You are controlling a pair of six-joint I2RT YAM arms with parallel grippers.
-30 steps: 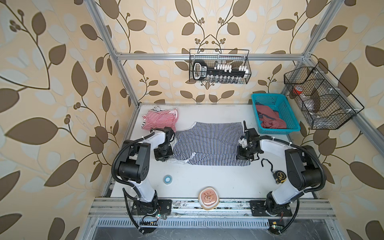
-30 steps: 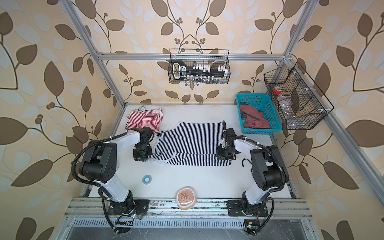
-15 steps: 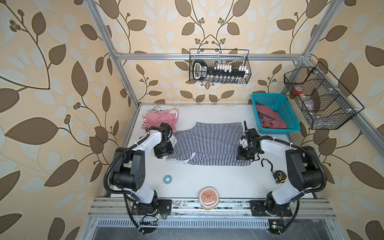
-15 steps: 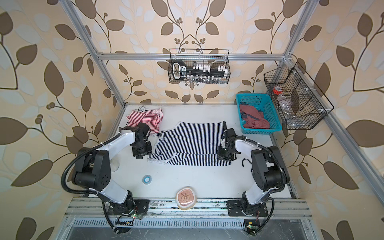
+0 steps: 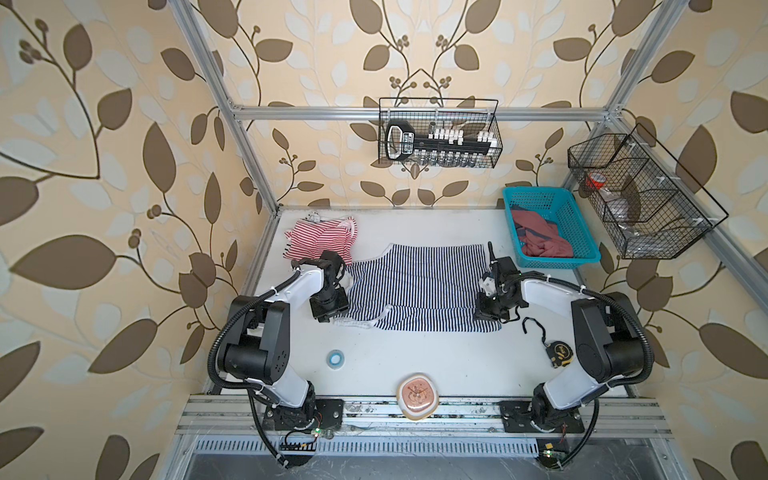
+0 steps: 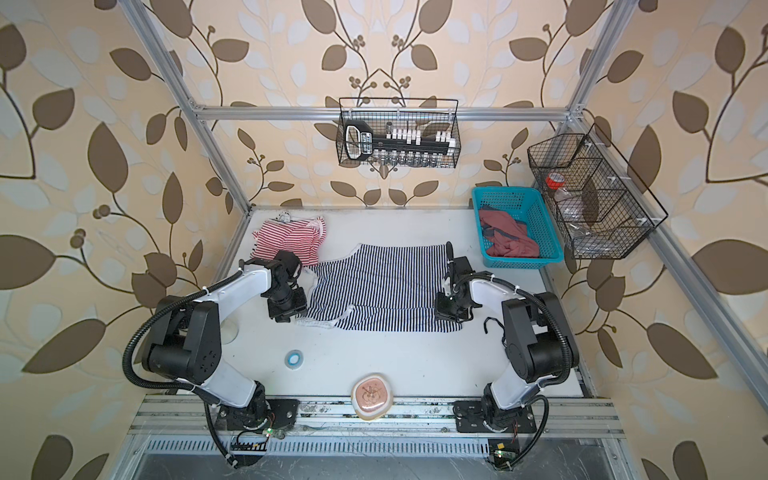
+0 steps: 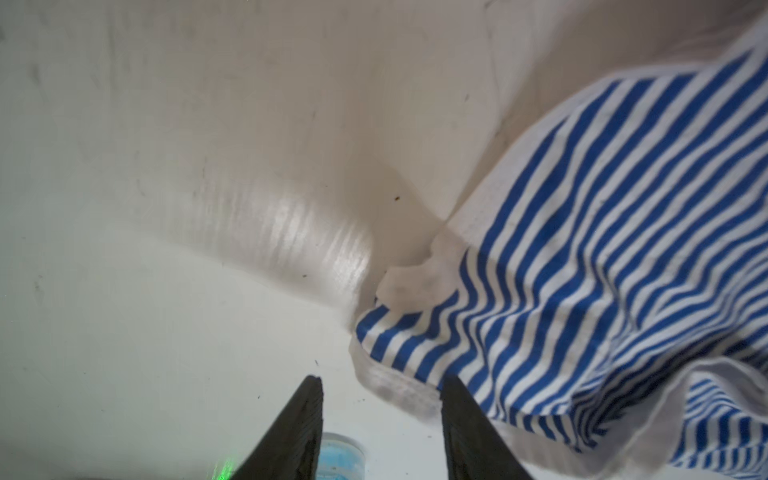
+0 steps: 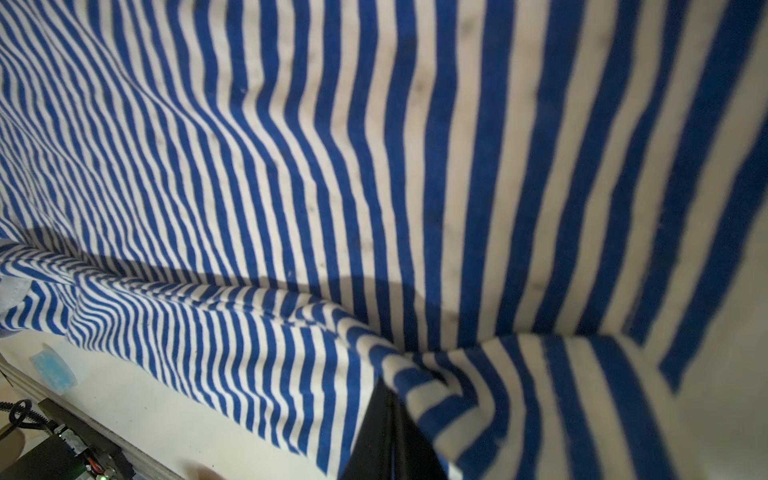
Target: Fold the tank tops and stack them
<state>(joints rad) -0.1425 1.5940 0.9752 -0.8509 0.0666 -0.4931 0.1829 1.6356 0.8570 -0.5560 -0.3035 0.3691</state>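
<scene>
Your table (image 5: pixel 436 365) holds the navy tank top (image 5: pixel 415 286) centrally, red tank top (image 5: pixel 318 241) at eleven o'clock, teal basket (image 5: pixel 561 262) at two, tape roll (image 5: pixel 336 358) at seven, tape measure (image 5: pixel 559 353) at four.

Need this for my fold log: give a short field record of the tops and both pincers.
navy top: spread out, mid-scene
red top: bunched, far left
left pincer: open at the navy top's strap end, gripping nothing
right pincer: shut on the navy top's right edge
blue basket: far right, holds reddish cloth
</scene>
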